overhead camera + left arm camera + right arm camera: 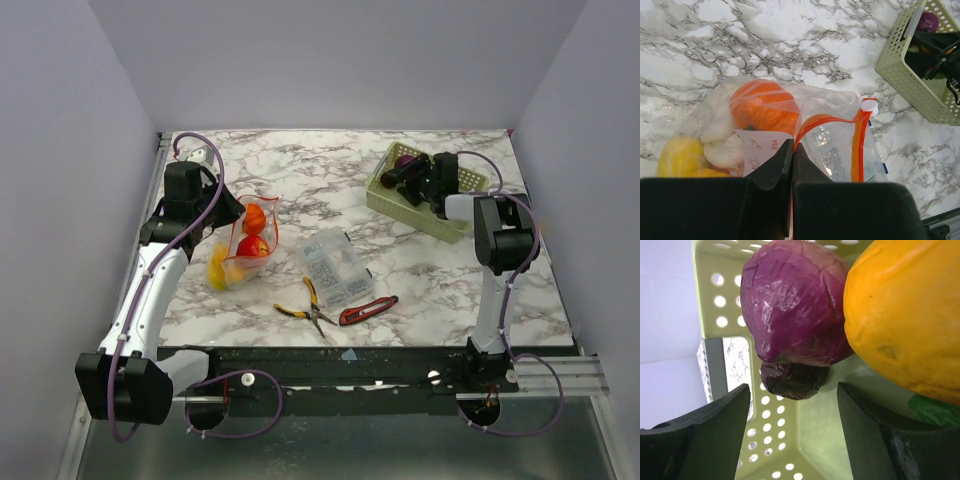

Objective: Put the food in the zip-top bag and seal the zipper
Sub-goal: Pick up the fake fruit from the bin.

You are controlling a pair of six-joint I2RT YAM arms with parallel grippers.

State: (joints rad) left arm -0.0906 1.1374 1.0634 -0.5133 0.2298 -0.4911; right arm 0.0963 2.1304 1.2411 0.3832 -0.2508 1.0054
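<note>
Left gripper [792, 150]: clenched, both fingers pressed together on the zipper [858, 145] at the edge of the bag's mouth.
Zip-top bag [243, 250]: lies on the marble table [300, 180] at about 9 o'clock from the table's middle, its upper end at the left gripper.
Zipper: the orange-red strip leaves the fingertips and arches toward 1 o'clock in the left wrist view, up to a white slider [869, 105] at the corner, then turns back down. I cannot tell how much of it is sealed.
Food in the bag: an orange piece [765, 107] at 11 o'clock from the fingertips, a yellow piece [680, 157] at 9 o'clock, white pieces [725, 145] between them.
Right gripper [791, 388]: released, fingers wide apart, down inside the green basket [805, 435].
Food in the basket: a purple piece [790, 305] at 12 o'clock from the finger gap, a darker small piece [795, 381] tucked under it, and a yellow-orange piece [905, 315] right beside it at 2 o'clock.
Basket's place: about 1 o'clock on the table in the overhead view, well apart from the bag.
Other things: a compartment box [337, 267] just at 3 o'clock of the bag; pliers [308, 305] and a red-handled tool [367, 311] side by side at 6 o'clock, near the front edge.
</note>
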